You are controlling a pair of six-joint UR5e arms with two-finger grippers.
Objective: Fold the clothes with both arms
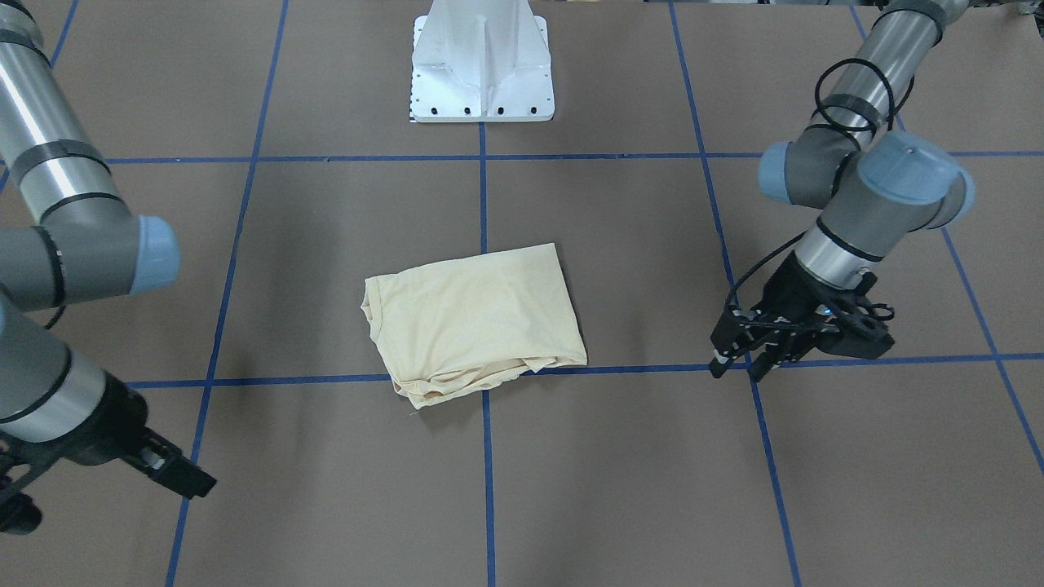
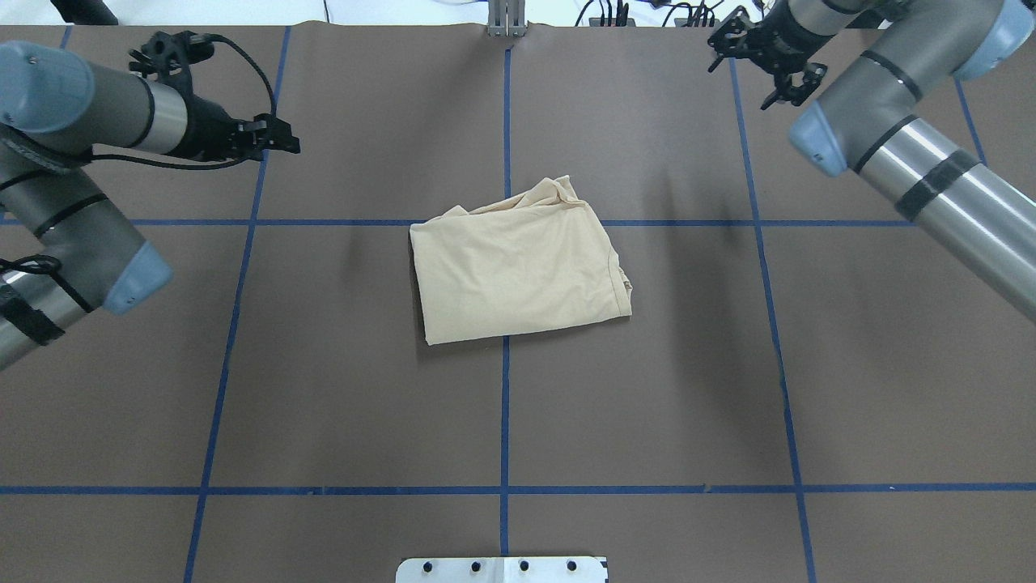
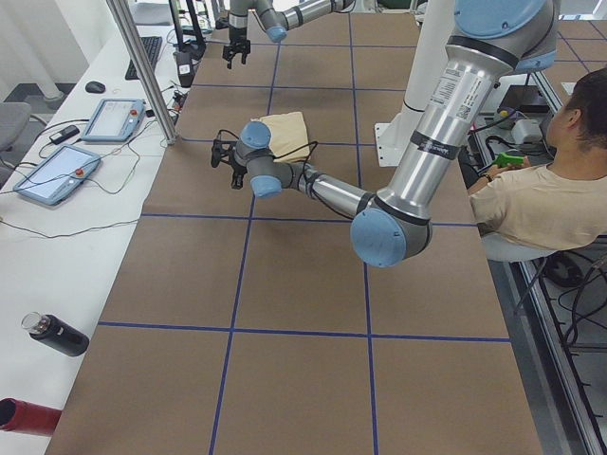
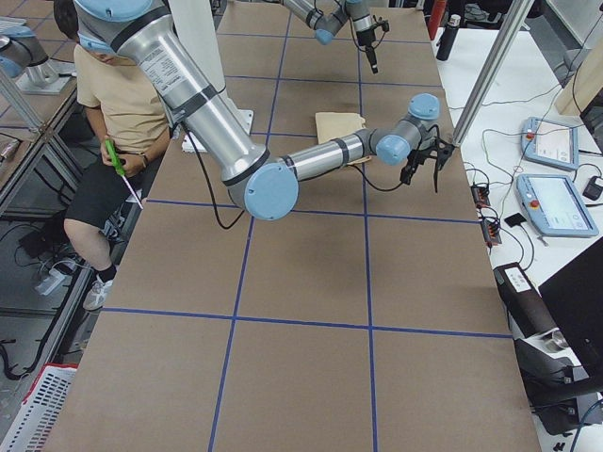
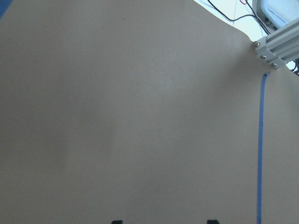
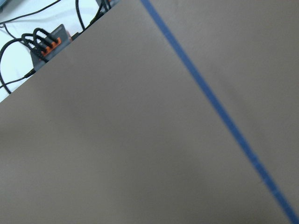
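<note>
Near the middle of the table lies the T-shirt, folded into a rough rectangle. It sits across the centre blue tape line. Its edge toward the robot is straight and flat. The opposite edge, on the operators' side, is bunched, with loose layers showing, and it reaches over the cross tape line. The neck opening shows at the shirt's edge on the robot's right side.

I see the left gripper hanging low over the brown cover, at a tape crossing on the robot's left, well apart from the shirt. Its fingers stand apart and hold nothing; my left wrist camera shows two fingertips at the bottom of its picture with only brown cover between them. That camera also shows the cover's edge and the foot of an aluminium post near it.

The right gripper is at the far edge of the table on the robot's right, also well apart from the shirt. Its fingers look apart, with nothing between them. My right wrist camera shows the table edge with cables just beyond it.

Between the shirt and each gripper only brown cover with blue lines shows. The white pedestal stands on the robot's side, apart from the shirt. A person sits beside the table behind the robot.
</note>
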